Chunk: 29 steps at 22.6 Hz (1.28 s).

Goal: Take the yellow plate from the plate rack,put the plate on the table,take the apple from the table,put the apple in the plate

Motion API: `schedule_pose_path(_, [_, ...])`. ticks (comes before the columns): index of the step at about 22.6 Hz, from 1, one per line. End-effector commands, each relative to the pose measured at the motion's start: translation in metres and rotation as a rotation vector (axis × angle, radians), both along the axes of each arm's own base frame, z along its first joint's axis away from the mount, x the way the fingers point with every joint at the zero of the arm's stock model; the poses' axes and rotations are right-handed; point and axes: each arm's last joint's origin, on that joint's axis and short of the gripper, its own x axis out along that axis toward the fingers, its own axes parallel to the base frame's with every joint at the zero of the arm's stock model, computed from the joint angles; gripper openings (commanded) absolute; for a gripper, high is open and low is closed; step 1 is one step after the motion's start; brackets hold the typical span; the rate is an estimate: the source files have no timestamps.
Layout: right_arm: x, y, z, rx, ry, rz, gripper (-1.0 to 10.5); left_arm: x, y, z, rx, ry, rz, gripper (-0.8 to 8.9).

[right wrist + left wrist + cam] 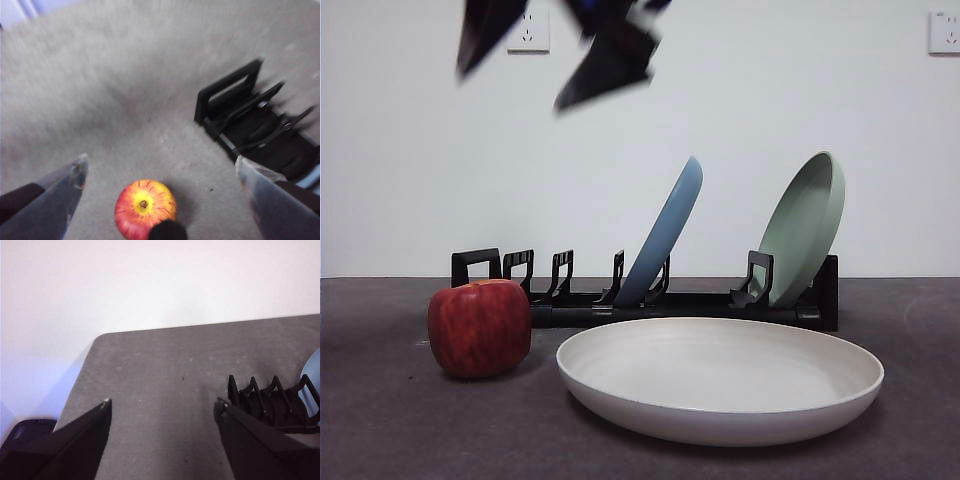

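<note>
Grey table (380, 430): yellow plate (720, 375) flat, apple (480, 327) just beside it. Right gripper (160, 167) wide above apple; your risk: off-centre close rolls it into rack (650, 300).

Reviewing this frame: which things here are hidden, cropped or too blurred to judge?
- Front view: dark gripper overhead, blurred and cropped by the top edge; which arm is unclear.
- Right wrist view: red apple partly covered by a dark blob.
- Left wrist view: black slotted plate rack cut off; cream plate unseen.
</note>
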Motion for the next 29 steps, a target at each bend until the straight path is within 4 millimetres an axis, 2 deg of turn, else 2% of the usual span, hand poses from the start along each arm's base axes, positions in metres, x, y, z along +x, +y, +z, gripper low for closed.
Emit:
schedule_pose_path(1, [0.008, 0.019, -0.037, -0.059, 0.032, 0.018, 5.0, -0.004, 0.002, -0.002, 0.007, 0.011, 0.002, 3.45])
schedule_pose_path(6, [0.018, 0.037, -0.101, -0.177, 0.140, 0.033, 5.0, -0.006, 0.002, -0.006, 0.017, 0.054, 0.002, 3.45])
schedule_pose_path(9, [0.019, 0.043, -0.128, -0.226, 0.180, 0.040, 5.0, -0.006, 0.002, -0.006, 0.016, 0.054, 0.001, 3.45])
schedule_pose_path(12, [0.017, 0.047, -0.145, -0.261, 0.206, 0.049, 4.9, -0.006, 0.002, -0.006, 0.016, 0.054, 0.001, 3.45])
schedule_pose_path(14, [0.014, 0.049, -0.150, -0.273, 0.213, 0.056, 3.0, -0.006, 0.002, -0.006, 0.016, 0.054, 0.001, 3.45])
schedule_pose_path(16, [0.012, 0.051, -0.150, -0.273, 0.210, 0.062, 0.5, -0.006, 0.002, -0.007, 0.017, 0.058, 0.001, 3.45])
schedule_pose_path(17, [0.012, 0.051, -0.149, -0.270, 0.207, 0.064, -0.2, -0.006, 0.002, -0.007, 0.018, 0.062, 0.001, 3.45])
schedule_pose_path(20, [0.012, 0.050, -0.135, -0.248, 0.179, 0.057, -0.2, -0.007, 0.002, -0.007, 0.019, 0.067, -0.002, 3.45])
schedule_pose_path(24, [0.008, 0.040, -0.082, -0.154, 0.103, 0.050, -0.2, -0.003, 0.001, -0.006, 0.010, 0.050, -0.014, 3.45])
schedule_pose_path(26, [0.004, 0.026, -0.047, -0.120, 0.056, 0.019, -0.2, 0.002, -0.002, -0.003, -0.011, 0.030, -0.059, 3.45])
schedule_pose_path(29, [-0.005, -0.012, 0.001, -0.142, 0.003, -0.072, -0.2, 0.016, -0.008, 0.000, -0.036, 0.012, -0.119, 3.45])
